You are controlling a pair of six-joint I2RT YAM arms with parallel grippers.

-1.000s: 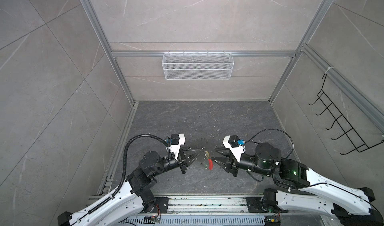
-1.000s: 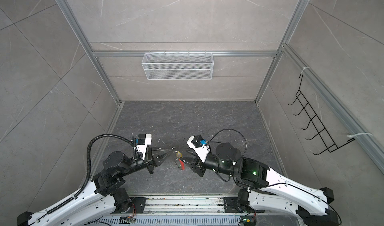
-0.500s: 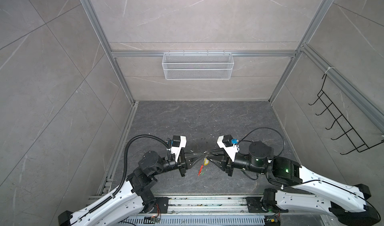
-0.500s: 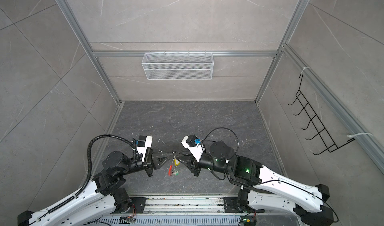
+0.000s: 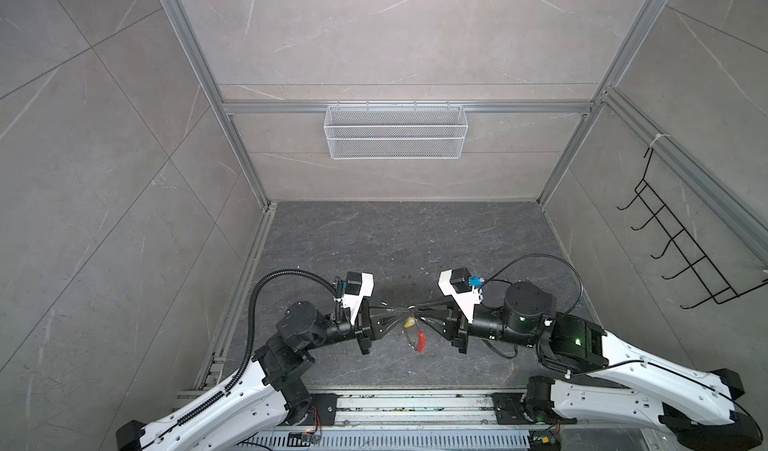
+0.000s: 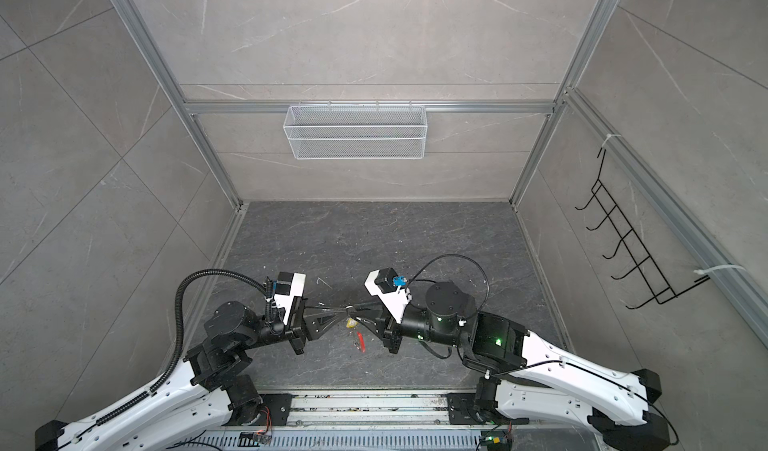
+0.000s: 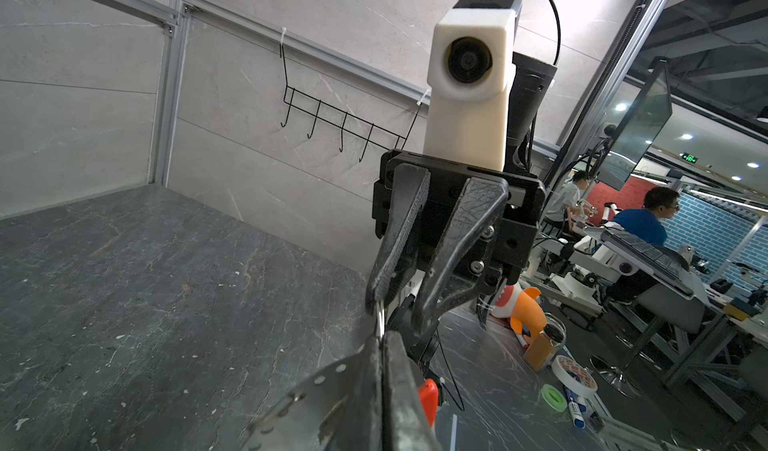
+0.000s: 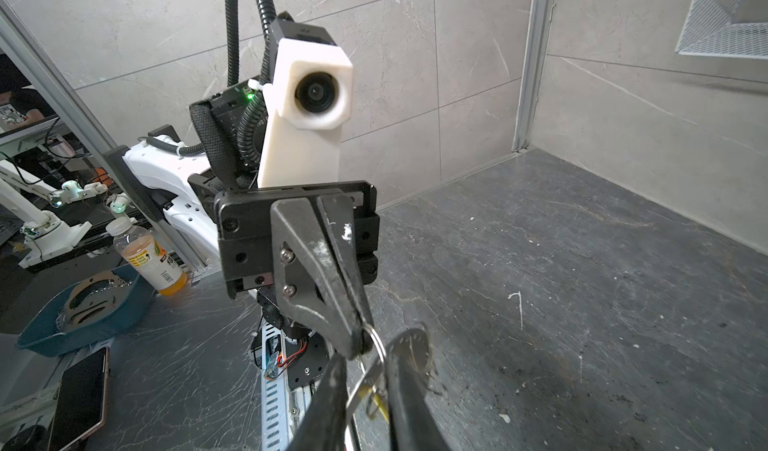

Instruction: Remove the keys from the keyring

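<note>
keyring [image 5: 420,340] between left claw [image 5: 400,311], right claw [image 5: 418,312]

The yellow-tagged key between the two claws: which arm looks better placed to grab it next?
Right. The left gripper is shut on a small metal ring, holding it up. The right gripper has its jaws apart either side of the yellow-tagged key, so it can probably close on it.

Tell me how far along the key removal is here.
Done: nothing yet that shows. In hand: the left pincer is shut on the keyring, held in the air, and the right pincer stands open around the yellow-tagged key hanging from it. Left: work that key off, then the other key, which I cannot make out here.
</note>
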